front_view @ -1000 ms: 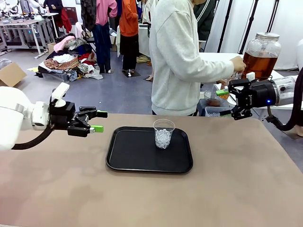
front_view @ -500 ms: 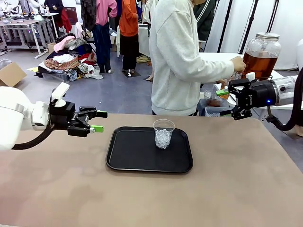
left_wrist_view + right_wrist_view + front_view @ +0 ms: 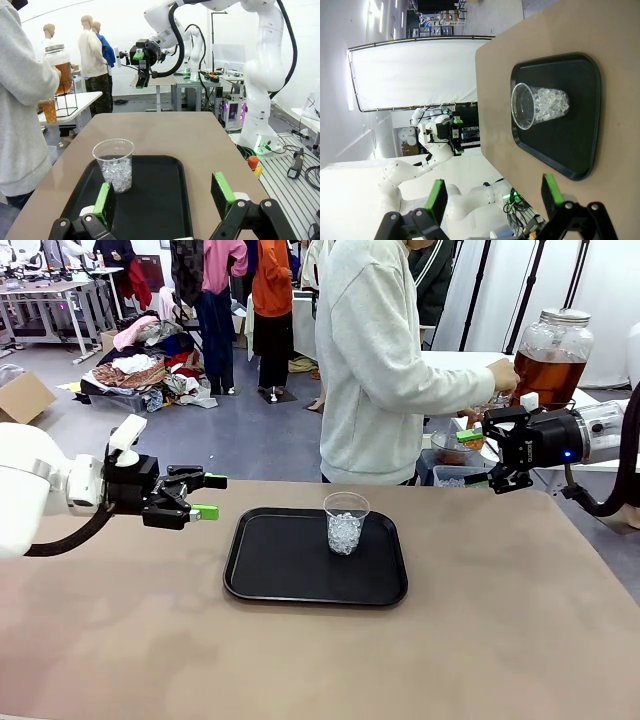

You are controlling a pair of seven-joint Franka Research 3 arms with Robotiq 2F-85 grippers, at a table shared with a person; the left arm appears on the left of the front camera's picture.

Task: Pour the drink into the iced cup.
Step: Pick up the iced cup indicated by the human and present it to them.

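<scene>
At the left, the left gripper (image 3: 212, 496) is held above the table (image 3: 500, 640), just off the left edge of the tray; its jaws are spread wide and nothing is gripped between them, as is confirmed in the left wrist view, where the green pads (image 3: 104, 199) are seen well apart with the tray and the cup beyond them. In the middle, a black tray (image 3: 260, 580) is laid flat on the table, and a clear plastic cup (image 3: 346, 523), upright and partly filled with ice, is set on its far right part. Behind the table a person in a pale sweatshirt (image 3: 375, 370) is turned to the right, one hand (image 3: 503, 374) reaching to the jar. Further right, the right gripper (image 3: 485, 448) is held above the table's far right corner, its jaws fully parted and empty. At the far right, on a side table beyond the gripper, the drink (image 3: 546, 375) is kept in a big glass jar (image 3: 556, 340) with a metal lid, well apart from the cup.
</scene>
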